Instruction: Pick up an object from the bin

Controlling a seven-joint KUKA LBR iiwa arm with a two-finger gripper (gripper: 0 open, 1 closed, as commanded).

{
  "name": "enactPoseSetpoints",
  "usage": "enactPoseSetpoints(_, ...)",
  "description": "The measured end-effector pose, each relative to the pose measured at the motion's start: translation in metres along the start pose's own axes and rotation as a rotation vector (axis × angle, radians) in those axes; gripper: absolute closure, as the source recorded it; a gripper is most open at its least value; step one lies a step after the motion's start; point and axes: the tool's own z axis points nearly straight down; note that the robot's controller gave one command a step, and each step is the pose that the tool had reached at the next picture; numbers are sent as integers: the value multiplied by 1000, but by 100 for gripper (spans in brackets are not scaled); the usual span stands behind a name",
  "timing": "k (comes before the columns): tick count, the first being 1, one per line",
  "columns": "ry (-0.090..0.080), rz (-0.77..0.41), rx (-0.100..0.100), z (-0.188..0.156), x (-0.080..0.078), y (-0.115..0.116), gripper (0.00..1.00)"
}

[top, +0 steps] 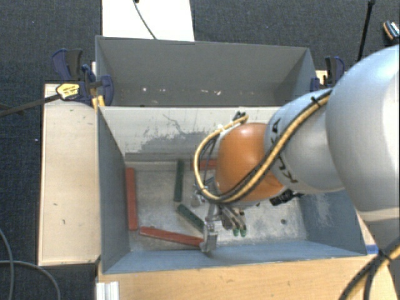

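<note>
The fingers (209, 240), whose opening I cannot make out, hang at one end of a thin red stick (170, 235) lying along the bin's (112, 186) front wall; I judge it light, stiff, best pinched across its width.

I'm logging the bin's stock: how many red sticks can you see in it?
3. One red stick lies along the left wall; another lies along the front wall, its right end near the tool; the third lies farther back, partly hidden behind the arm. The arm may hide more.
</note>
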Motion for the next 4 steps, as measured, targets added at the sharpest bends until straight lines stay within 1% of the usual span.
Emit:
enactPoseSetpoints(1,-8,164,0,10,-12,-21,0)
enactPoseSetpoints(2,-5,165,-1,7,-12,-19,100)
enactPoseSetpoints(3,-9,287,1,-20,-28,-43,100)
enactPoseSetpoints(4,-15,256,-1,-157,-8,-49,100)
